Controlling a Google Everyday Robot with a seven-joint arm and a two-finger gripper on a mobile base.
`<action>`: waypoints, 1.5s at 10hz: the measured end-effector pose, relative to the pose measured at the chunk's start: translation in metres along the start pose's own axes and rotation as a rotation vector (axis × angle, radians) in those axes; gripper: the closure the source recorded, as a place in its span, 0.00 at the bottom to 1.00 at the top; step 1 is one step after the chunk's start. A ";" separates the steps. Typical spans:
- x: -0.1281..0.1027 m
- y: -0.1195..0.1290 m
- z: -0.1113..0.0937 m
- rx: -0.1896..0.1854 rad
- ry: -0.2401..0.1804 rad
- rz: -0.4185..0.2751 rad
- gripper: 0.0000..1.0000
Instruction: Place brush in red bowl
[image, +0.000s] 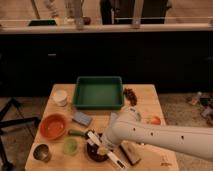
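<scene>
My gripper (111, 154), long and white, is slanted over the dark brown bowl (93, 153) at the table's front, one end toward the front edge. My gripper (103, 148) is at the end of the white arm (160, 137), right over the dark bowl. The red bowl (53, 126) sits empty at the table's left, about a hand's width left of the gripper.
A green tray (99, 92) stands at the back middle, with a white cup (60, 97) to its left. A blue sponge (82, 118), a small green cup (70, 146), a metal cup (41, 152), a dark block (131, 154), grapes (131, 95) and an orange fruit (155, 120) lie around.
</scene>
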 end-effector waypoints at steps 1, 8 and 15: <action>0.001 -0.001 0.002 -0.004 -0.001 0.002 0.46; 0.009 -0.003 0.014 -0.037 0.000 0.012 0.55; 0.011 -0.004 0.002 -0.035 0.006 -0.004 0.98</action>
